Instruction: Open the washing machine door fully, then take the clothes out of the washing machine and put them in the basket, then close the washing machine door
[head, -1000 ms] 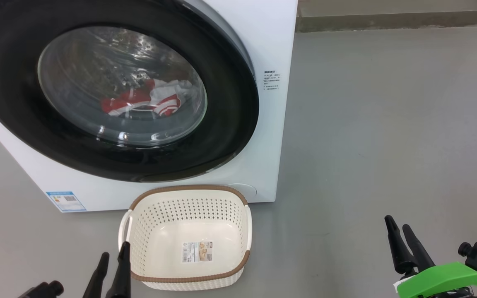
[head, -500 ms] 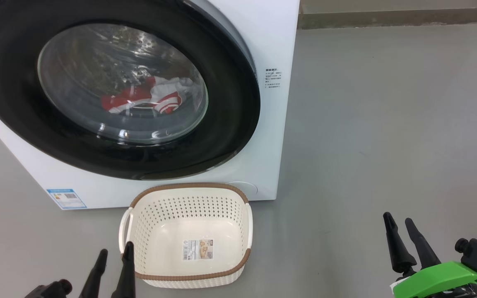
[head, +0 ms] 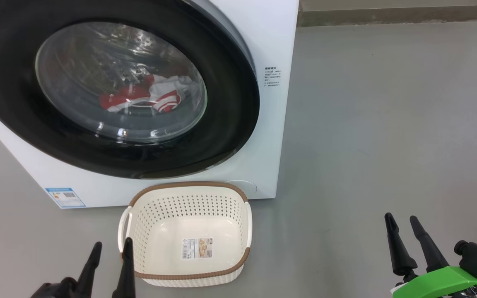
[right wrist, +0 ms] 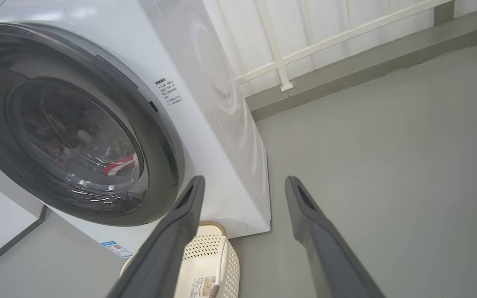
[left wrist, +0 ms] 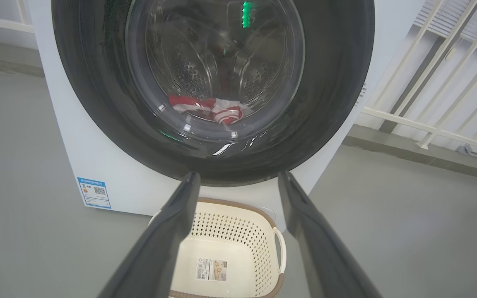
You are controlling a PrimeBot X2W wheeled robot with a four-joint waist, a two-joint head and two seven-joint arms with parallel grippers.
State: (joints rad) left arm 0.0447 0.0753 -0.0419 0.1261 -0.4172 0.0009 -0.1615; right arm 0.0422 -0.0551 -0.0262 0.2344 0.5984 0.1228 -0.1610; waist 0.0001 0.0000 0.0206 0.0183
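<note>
Head view, findings for your record. The washing machine stands on the grey floor, taking up the picture from 9 to 12 o'clock. You will note the washing machine door lies flat against the white front, not swung out. The clothes, red with white, lie low in the drum behind the glass, toward 5 o'clock of the window. The basket sits upright on the floor at 6 o'clock, just in front of the machine's lower edge, with nothing in it but a sticker on its bottom. A blue label shows on the front at 8 o'clock.

Your left gripper is at 7 o'clock, fingers spread and holding nothing, the inner finger just beside the basket's left handle; contact cannot be confirmed. Your right gripper is at 4 o'clock, fingers likewise spread and holding nothing, over bare floor and well apart from basket and machine.

Left wrist view: both fingers frame the basket below and the door's lower rim above.
</note>
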